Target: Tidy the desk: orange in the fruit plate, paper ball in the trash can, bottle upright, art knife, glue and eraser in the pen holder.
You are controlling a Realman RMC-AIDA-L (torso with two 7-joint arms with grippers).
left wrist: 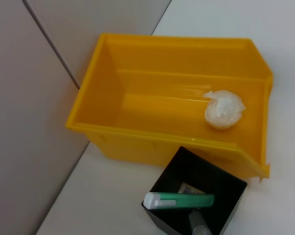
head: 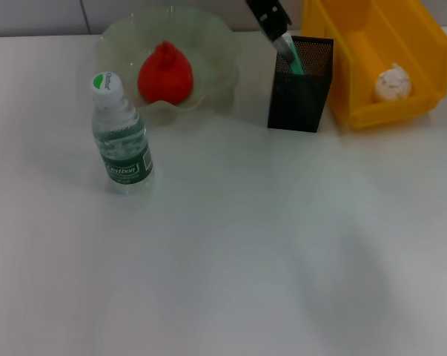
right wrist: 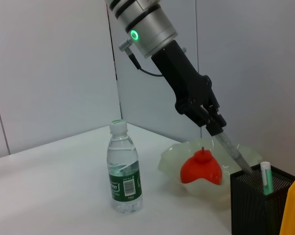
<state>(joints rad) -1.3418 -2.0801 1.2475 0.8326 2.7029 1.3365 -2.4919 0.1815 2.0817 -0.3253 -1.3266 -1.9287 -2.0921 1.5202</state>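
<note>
Left hand point(head: 284, 43) pinches a grey tool over the pen holder point(head: 301, 85) — trash can point(head: 386, 67) just beside.

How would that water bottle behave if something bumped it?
The bottle stands upright, tall on a narrow base, so it could probably tip. It looks about half full, so likely only moderately heavy for its size. Once down, its round body would probably roll.

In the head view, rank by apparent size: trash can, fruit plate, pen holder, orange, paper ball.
1. Trash can, cropped by the frame edge, and fruit plate: look similar, so unranked.
2. Pen holder.
3. Orange.
4. Paper ball.

The left gripper is lowering a grey tool into the holder.
</note>
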